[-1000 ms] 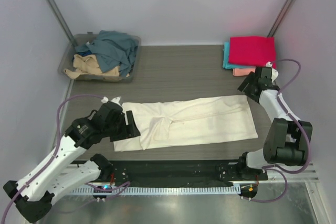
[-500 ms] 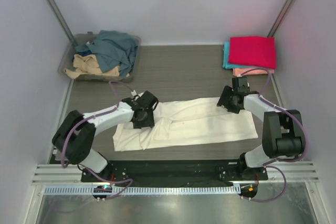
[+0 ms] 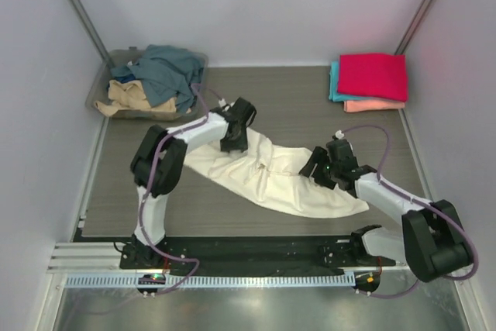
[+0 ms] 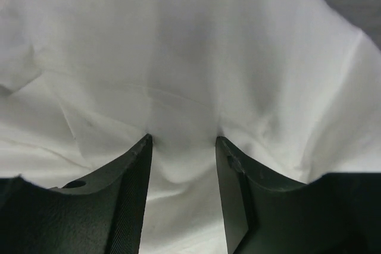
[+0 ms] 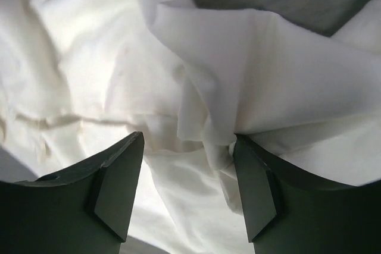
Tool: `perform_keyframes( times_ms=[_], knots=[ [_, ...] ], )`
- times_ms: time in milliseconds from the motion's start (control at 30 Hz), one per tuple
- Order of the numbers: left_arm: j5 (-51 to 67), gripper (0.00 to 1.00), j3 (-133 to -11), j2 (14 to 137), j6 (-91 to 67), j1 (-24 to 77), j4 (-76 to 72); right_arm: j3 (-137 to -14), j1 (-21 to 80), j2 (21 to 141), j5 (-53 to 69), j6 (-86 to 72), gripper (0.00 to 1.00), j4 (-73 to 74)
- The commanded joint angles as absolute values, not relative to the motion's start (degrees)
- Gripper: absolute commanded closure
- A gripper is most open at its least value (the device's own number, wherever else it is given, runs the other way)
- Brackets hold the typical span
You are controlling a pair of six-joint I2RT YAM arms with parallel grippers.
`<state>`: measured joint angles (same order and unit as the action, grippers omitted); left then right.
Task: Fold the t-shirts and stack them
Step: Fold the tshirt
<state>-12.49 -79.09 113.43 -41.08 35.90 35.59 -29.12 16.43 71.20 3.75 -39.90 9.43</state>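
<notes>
top cam: high overhead from the near edge, looking down, whole table [image 3: 294,98] in shot | left wrist cam: just behind left gripper [image 4: 183,139], very close, shirt [image 4: 190,57] filling everything ahead of the tips | right wrist cam: same, behind right gripper [image 5: 189,137], table strip beyond | shared: shirt, all three

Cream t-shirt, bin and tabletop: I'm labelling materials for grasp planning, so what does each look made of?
Cream t-shirt: soft matte cloth, likely a cotton knit; it creases and drapes in loose folds.
Bin: grey plastic, probably rigid; its walls look solid and hold their shape around the heaped clothes.
Tabletop: grey wood-grain surface, possibly laminate; it shows straight streaks and a low sheen.
</notes>
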Motion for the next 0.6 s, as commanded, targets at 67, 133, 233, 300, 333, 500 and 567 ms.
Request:
perform_keyframes(
  times_ms=[67, 133, 233, 300, 333, 500, 567],
  knots=[
    [-6.8, 0.53, -104.1, 130.1, -38.8, 35.7, 36.6, -20.3, 31.3, 61.3, 3.2, -59.0, 0.32, 10.6],
    [-4.7, 0.53, -117.1, 136.8, -38.1, 36.5, 39.2, -20.3, 41.2, 60.2, 0.4, -63.6, 0.33, 7.7],
    [-0.6, 0.52, -134.8, 145.3, -36.2, 36.6, 41.5, -26.4, 50.5, 62.9, -4.1, -65.2, 0.31, 3.5],
    [1.5, 0.51, -143.6, 150.1, -33.3, 36.4, 43.0, -30.3, 57.5, 67.6, -4.0, -60.2, 0.29, 2.0],
    [2.0, 0.50, -148.7, 150.7, -32.5, 36.2, 43.1, -34.6, 59.1, 69.2, -2.9, -58.5, 0.29, 3.3],
    [5.3, 0.29, -143.3, 142.3, -27.4, 33.9, 38.7, -45.4, 60.7, 71.0, -7.8, -47.1, 0.25, 14.4],
    [4.4, 0.19, -139.0, 134.8, -25.4, 32.8, 38.6, -49.3, 60.6, 69.2, -10.6, -44.1, 0.22, 17.9]
  ],
)
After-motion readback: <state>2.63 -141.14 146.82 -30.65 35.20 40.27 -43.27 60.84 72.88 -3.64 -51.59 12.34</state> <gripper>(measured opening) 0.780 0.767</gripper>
